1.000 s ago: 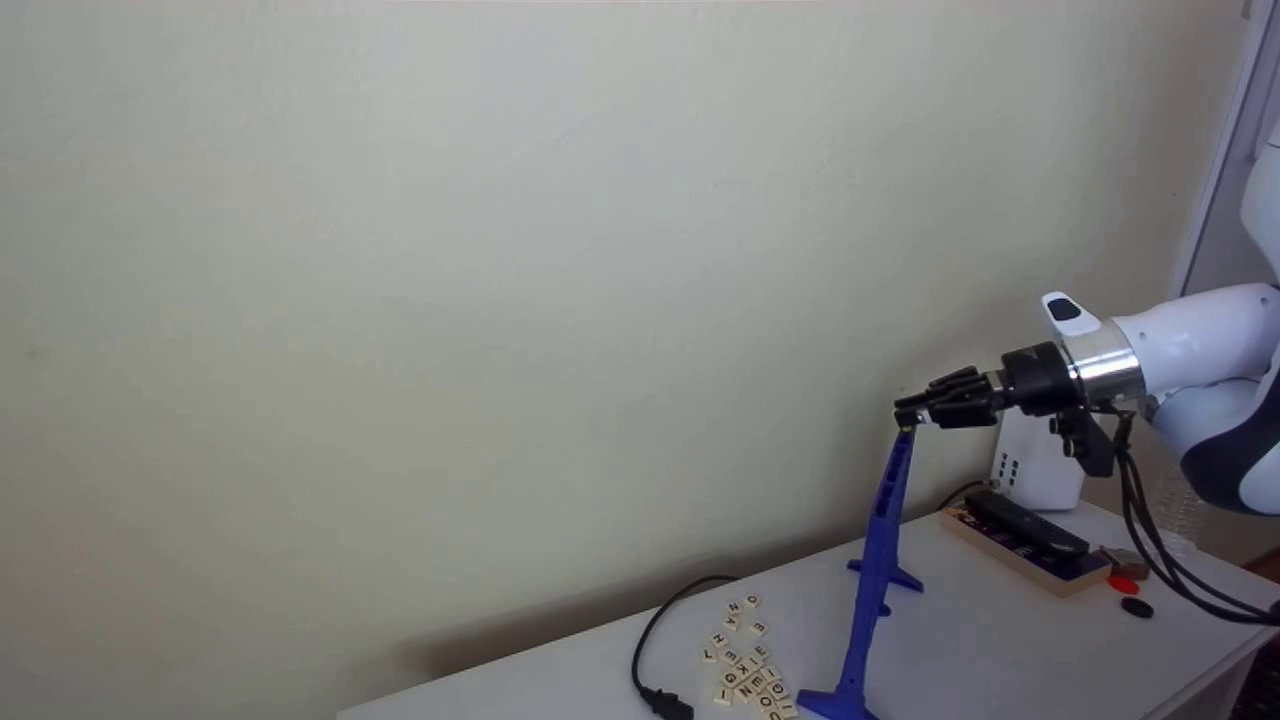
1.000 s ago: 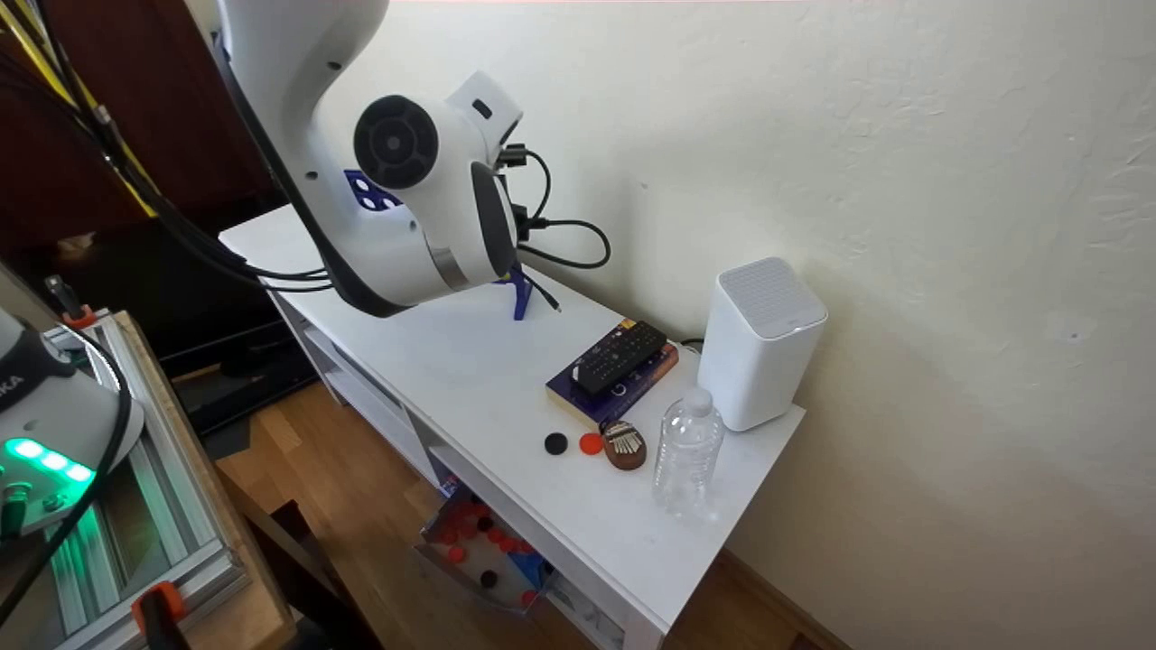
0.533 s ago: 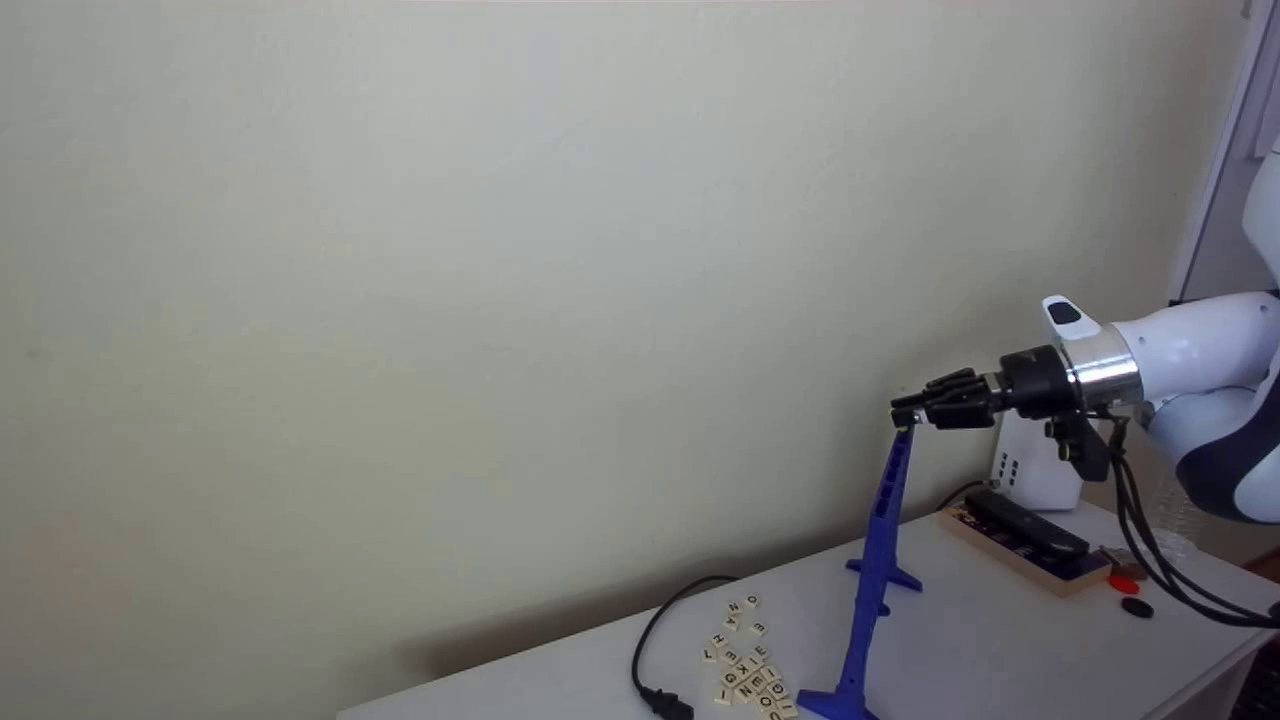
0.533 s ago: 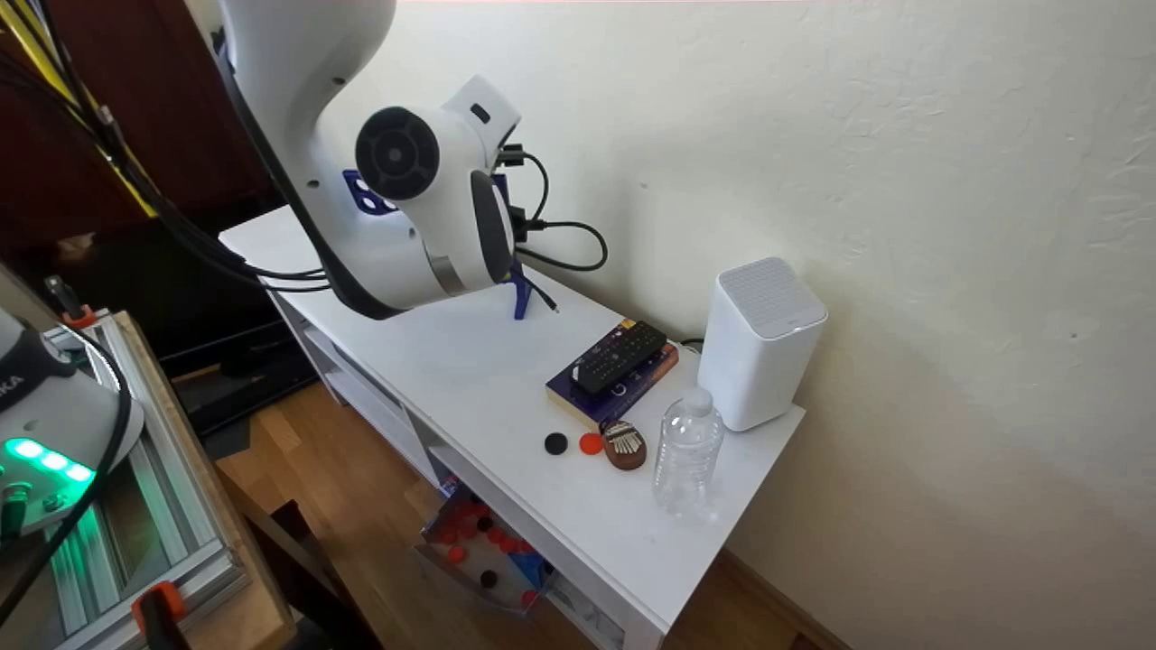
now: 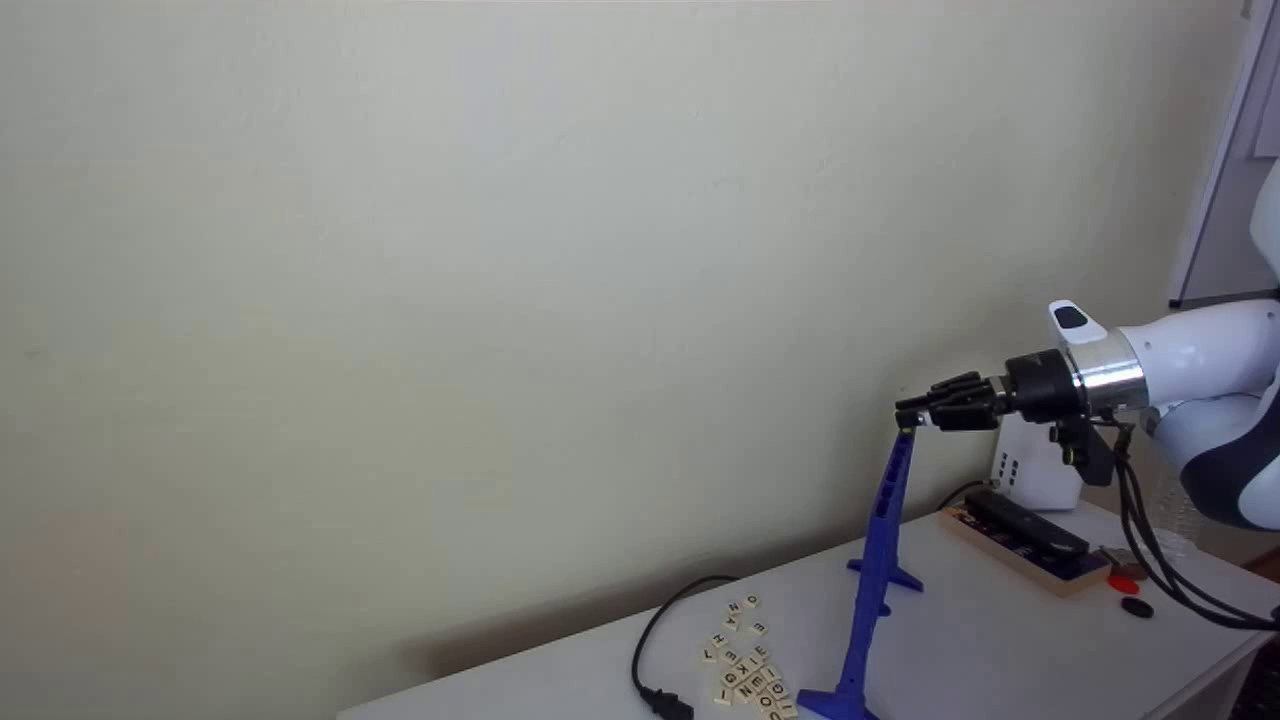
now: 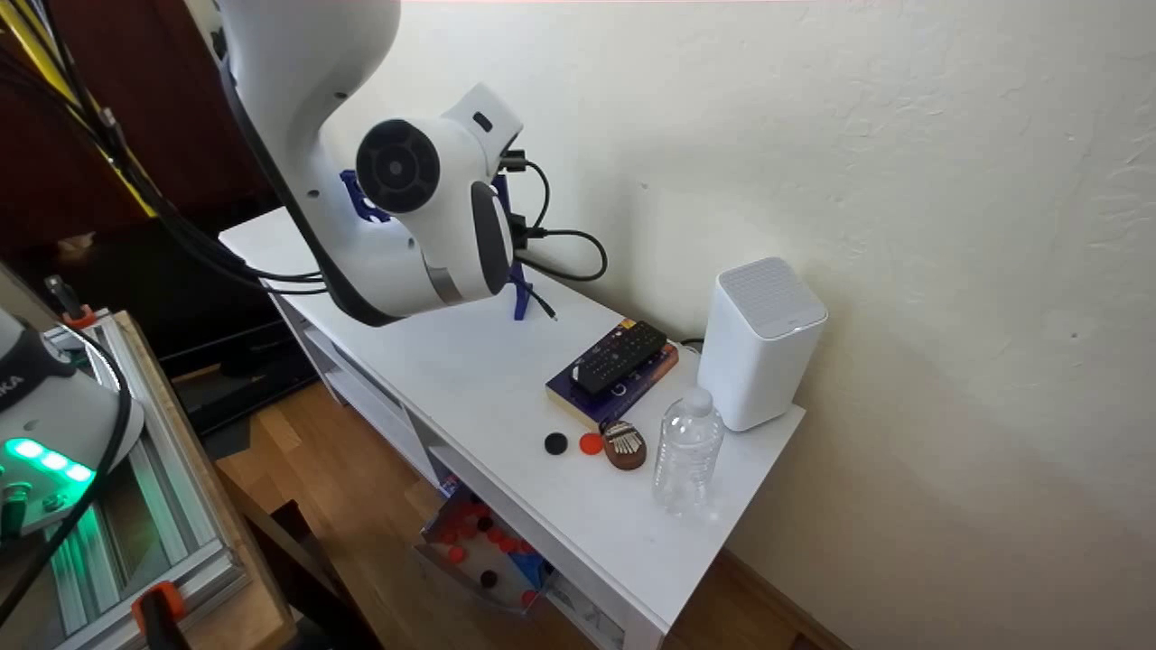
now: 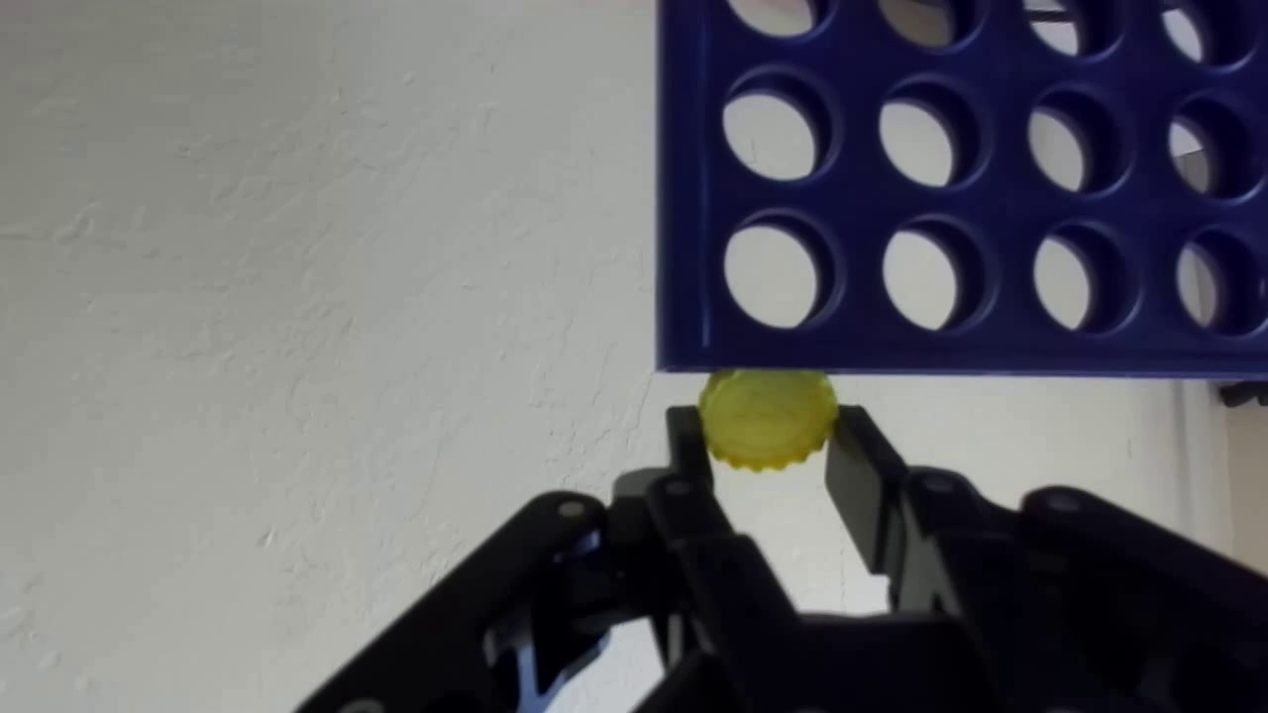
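My gripper (image 7: 771,441) is shut on a yellow disc (image 7: 768,414) with a notched rim, held edge to edge between the fingertips. The disc's far edge meets the edge of a blue rack (image 7: 852,352) with rows of round holes, near its corner; whether it is inside the slot is unclear. In an exterior view, the gripper (image 5: 908,412) is at the far top end of the blue rack (image 5: 880,540), which stands upright on feet. A bit of yellow shows there. In an exterior view, the arm hides the gripper and most of the rack (image 6: 522,296).
On the white table (image 6: 452,361) are letter tiles (image 5: 750,672), a black plug cable (image 5: 665,703), a remote (image 6: 621,357) on a book (image 6: 632,395), a white box (image 6: 759,361), a bottle (image 6: 686,451), a thumb piano (image 6: 624,448), a red disc (image 6: 591,443) and a black disc (image 6: 555,443).
The arm's wrist and forearm have sunk slightly, and its cables have shifted a little. The gripper stays at the rack's top end with the yellow disc. The rack and table things have not moved.
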Action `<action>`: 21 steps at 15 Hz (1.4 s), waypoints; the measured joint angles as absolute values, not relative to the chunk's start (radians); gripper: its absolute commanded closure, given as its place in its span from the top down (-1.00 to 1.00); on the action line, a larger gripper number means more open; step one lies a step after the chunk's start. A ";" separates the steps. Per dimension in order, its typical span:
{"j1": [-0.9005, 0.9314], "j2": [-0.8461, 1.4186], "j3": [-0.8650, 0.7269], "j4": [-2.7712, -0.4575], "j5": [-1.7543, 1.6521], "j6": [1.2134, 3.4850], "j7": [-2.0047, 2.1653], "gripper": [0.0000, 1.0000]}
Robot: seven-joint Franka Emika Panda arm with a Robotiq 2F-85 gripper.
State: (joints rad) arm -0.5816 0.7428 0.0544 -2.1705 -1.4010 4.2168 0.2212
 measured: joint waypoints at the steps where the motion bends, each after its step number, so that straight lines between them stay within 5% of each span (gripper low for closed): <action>1: -0.591 0.745 0.064 -2.171 -1.403 4.215 0.220 -0.79; 16: -0.620 0.762 0.100 -2.170 -1.410 4.216 0.217 -0.79; 18: -0.620 0.762 0.100 -2.170 -1.410 4.216 0.217 -0.51; 19: -0.620 0.762 0.100 -2.170 -1.410 4.216 0.217 -0.05; 21: -0.620 0.762 0.100 -2.170 -1.410 4.216 0.217 0.33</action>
State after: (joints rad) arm -0.6197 0.7620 0.0995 -2.1701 -1.4100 4.2161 0.2173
